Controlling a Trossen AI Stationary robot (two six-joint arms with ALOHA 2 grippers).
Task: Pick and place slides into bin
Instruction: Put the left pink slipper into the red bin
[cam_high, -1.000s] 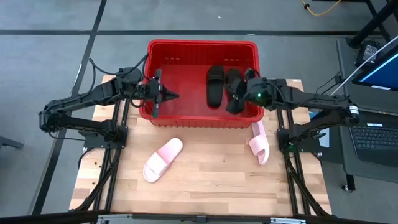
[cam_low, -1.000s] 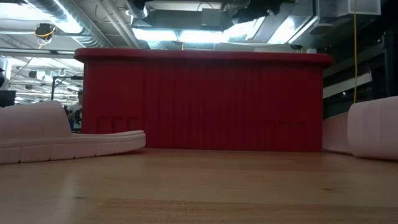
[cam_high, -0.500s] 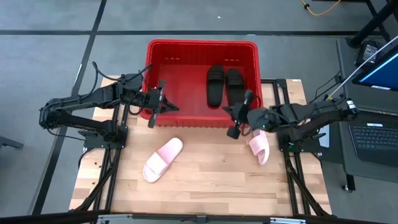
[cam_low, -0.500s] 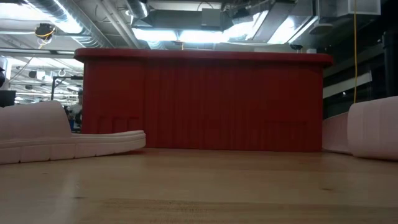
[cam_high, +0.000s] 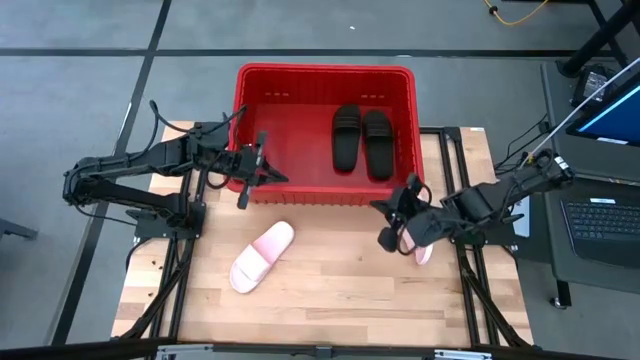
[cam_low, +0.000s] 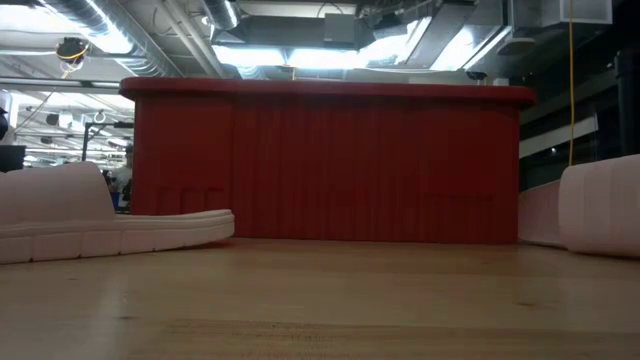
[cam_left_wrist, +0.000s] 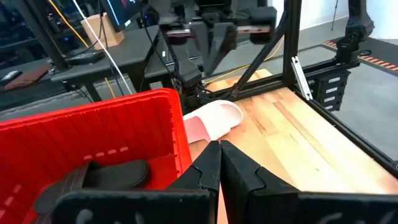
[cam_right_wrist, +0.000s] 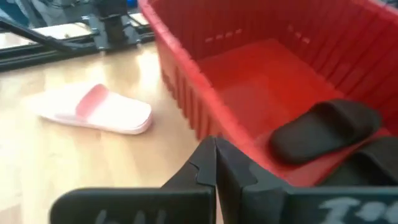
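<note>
I have two black slides (cam_high: 362, 140) lying side by side in the right half of the red bin (cam_high: 262, 85), so my job now is the two pink ones out on the tabletop (cam_high: 330, 285).

Starting on the left: my left gripper (cam_high: 262, 172) hangs over the bin's near-left corner with its fingers pressed together and nothing between them. The left pink slide (cam_high: 262, 256) lies on the tabletop in front of the bin, angled, well clear of the wall. If I take that one with this arm, I judge I should spread the fingers first, then come down over the wide strap rather than the sole edge, since the strap is the only raised part to pinch.

In the middle, the bin's left half is bare, so there is room for both pink slides. I want to lift high enough to clear the near rim before I release.

On the right: my right gripper (cam_high: 392, 222) sits just in front of the bin's near-right corner, fingers shut and empty, right beside the right pink slide (cam_high: 420, 243), which my arm partly covers from above. This looks like the step in hand. I need to open wide before descending, line the fingers across the strap, and watch that I do not shove the slide toward the tabletop's right edge, which is close. The low camera shows that slide's strap standing tall, so a pinch there should hold.
</note>
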